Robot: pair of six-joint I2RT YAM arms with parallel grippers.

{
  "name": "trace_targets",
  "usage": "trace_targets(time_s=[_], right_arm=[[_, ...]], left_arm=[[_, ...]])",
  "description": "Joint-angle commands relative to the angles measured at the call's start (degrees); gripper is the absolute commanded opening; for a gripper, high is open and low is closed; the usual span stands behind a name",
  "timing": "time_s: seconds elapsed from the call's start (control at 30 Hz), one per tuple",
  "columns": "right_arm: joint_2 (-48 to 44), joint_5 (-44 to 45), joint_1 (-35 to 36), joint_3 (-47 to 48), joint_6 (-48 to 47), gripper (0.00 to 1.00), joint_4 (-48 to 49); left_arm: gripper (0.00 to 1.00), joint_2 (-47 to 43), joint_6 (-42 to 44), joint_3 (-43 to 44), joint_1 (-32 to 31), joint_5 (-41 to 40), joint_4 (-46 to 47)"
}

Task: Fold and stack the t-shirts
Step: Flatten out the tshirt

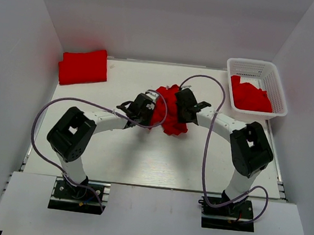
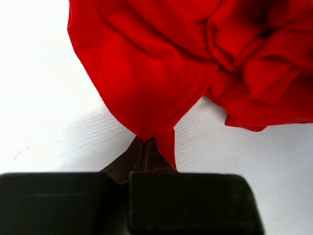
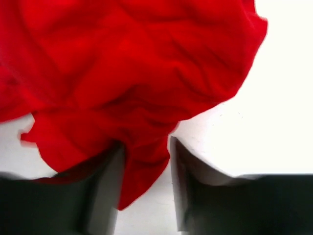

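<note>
Red cloth fills both wrist views: a crumpled t-shirt (image 1: 168, 114) lies bunched mid-table (image 1: 141, 155), directly between the two grippers. The left gripper (image 2: 145, 144) is pinched tight on a corner of its hem. The right gripper (image 3: 146, 152) is spread apart, with a fold of the shirt lying loosely between its fingers. A folded t-shirt (image 1: 83, 66) sits at the far left corner, and more red t-shirts (image 1: 250, 97) lie in the white basket (image 1: 259, 64) at the far right.

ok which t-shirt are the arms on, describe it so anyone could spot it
Start at the middle of the white table. The crumpled red t-shirt lies there in a loose heap, with the left gripper shut on one edge. Unlike it, the folded t-shirt sits far left, and the other t-shirts lie in the white basket.
</note>
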Motion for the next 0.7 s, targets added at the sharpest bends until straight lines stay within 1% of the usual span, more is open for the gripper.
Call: trace_targets(time_s=[0.0,0.03,0.07,0.1,0.2,0.3,0.33,0.37,0.4,0.43,0.47,0.5,0.53,0.57,0.6,0.67], right_arm=[[-1.31,4.83,0.14,1.13,3.05,0.34,1.15],[-1.66,5.01,0.14,0.34,3.23,0.26,1.59],[-2.36,4.75,0.05,0.08,3.23,0.02,2.55],[-2.63,4.67,0.05,-0.19,3.58,0.00,2.74],[-4.47,5.63,0.14,-1.07,3.84,0.00,3.53],[-7.63,8.43,-0.12,-2.21,4.90,0.00,4.50],[-8.69,12.27,-0.30,-3.26,5.25,0.00,5.98],[-10.61,13.70,-0.39,-3.53,4.99,0.00,6.51],[-11.50,15.02,-0.47,-3.79,4.81,0.00,8.26],[-13.95,18.86,-0.91,-3.62,3.94,0.00,8.89],[-14.41,20.12,-1.00,-3.27,3.41,0.00,9.76],[-14.93,21.00,-1.44,-2.83,2.80,0.00,9.68],[-16.16,23.19,-1.53,-0.57,1.66,0.00,9.77],[-16.26,24.95,-2.23,0.24,1.21,0.00,9.94],[-16.60,26.79,-2.32,2.08,0.60,0.00,10.12],[-18.00,29.78,-2.93,4.37,-1.69,0.00,11.26]], left_arm=[[0.00,-4.21,-0.38,-0.78,-0.38,-0.80,0.41],[0.00,-4.21,-0.38,-0.78,-0.38,-1.32,0.41],[0.00,-4.21,-0.38,-0.78,-0.38,-1.33,0.41],[0.00,-4.21,-0.38,-0.78,-0.38,-1.33,0.41],[0.00,-4.73,-0.90,-0.78,-0.38,-2.47,-0.12],[0.00,-6.65,-1.52,-0.26,0.23,-5.98,-2.48],[0.00,-7.28,-2.39,0.96,0.76,-8.68,-3.27],[0.00,-7.89,-2.40,1.58,0.76,-10.71,-4.24],[0.00,-9.29,-2.40,2.46,0.76,-15.43,-6.34],[0.00,-9.83,-2.40,4.56,0.76,-17.65,-7.49],[0.00,-9.83,-2.40,6.14,0.76,-19.68,-9.15],[0.00,-10.35,-2.40,7.81,0.76,-23.87,-12.56],[0.00,-10.36,-2.40,11.57,1.28,-26.35,-14.34],[0.00,-10.36,-2.40,13.44,1.29,-28.55,-16.01],[0.00,-10.36,-2.40,15.19,1.29,-32.75,-18.55],[0.00,-11.06,-2.40,19.68,1.82,-36.12,-20.15]])
